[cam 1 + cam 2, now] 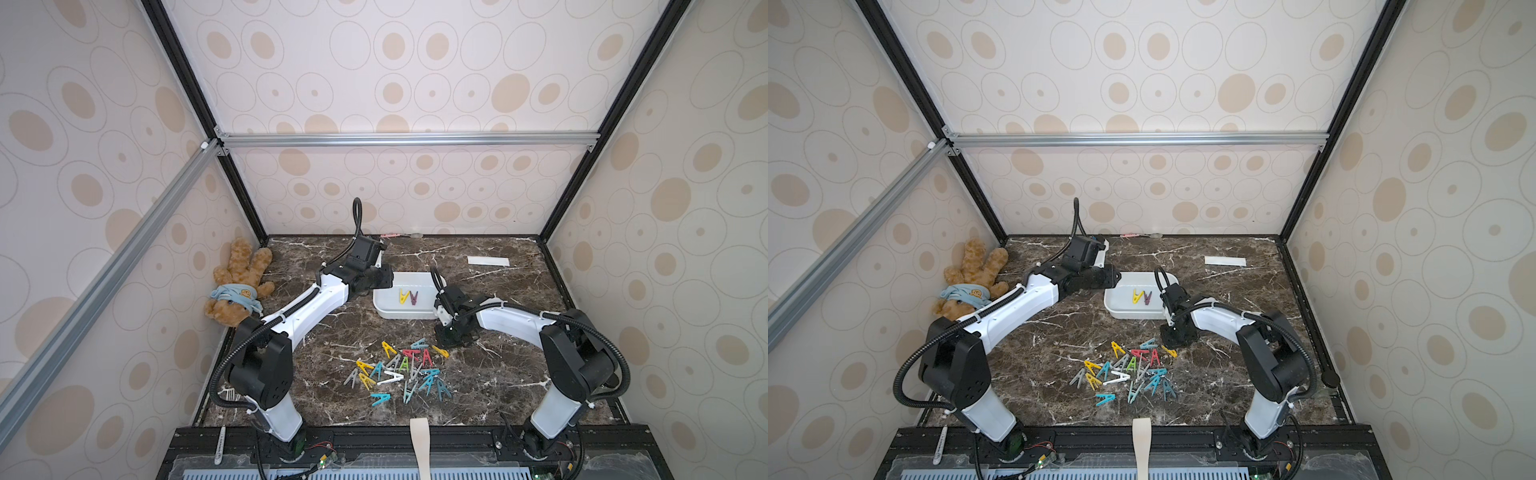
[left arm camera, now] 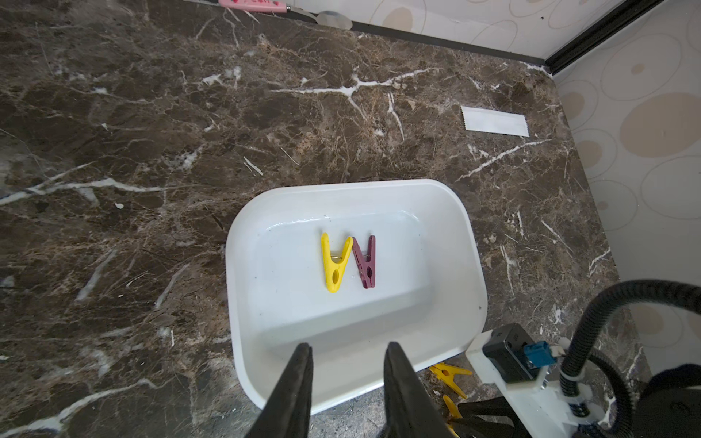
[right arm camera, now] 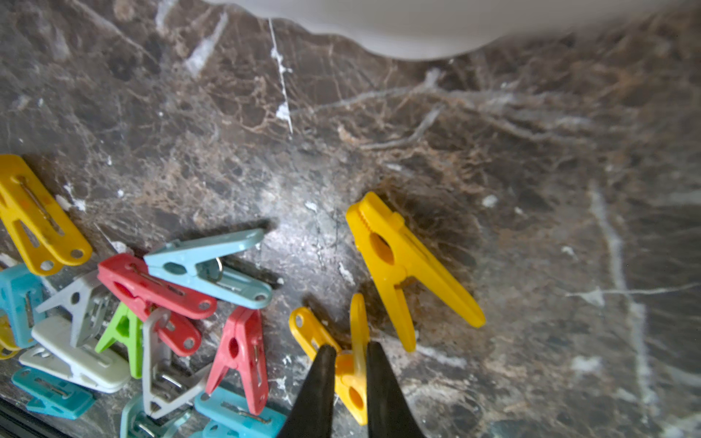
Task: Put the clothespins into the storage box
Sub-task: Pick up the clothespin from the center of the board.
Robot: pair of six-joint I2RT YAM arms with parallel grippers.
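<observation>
The white storage box (image 1: 399,314) sits mid-table, and a yellow clothespin (image 2: 335,265) and a purple one (image 2: 366,261) lie side by side in it. Several more coloured clothespins (image 1: 399,370) are heaped on the marble in front of it, seen in both top views. My left gripper (image 2: 349,347) hovers open over the box's rim (image 2: 242,227), with nothing between its fingers. My right gripper (image 3: 351,350) is down at the heap's right edge, part open around a yellow clothespin (image 3: 358,326) that rests on the table. Another yellow clothespin (image 3: 402,265) lies just beyond it.
A teddy bear (image 1: 239,282) lies at the left wall. A flat white paper strip (image 1: 488,261) lies at the back right, and a pink-handled spoon (image 1: 395,235) against the back wall. A beige strap (image 1: 419,440) hangs over the front edge.
</observation>
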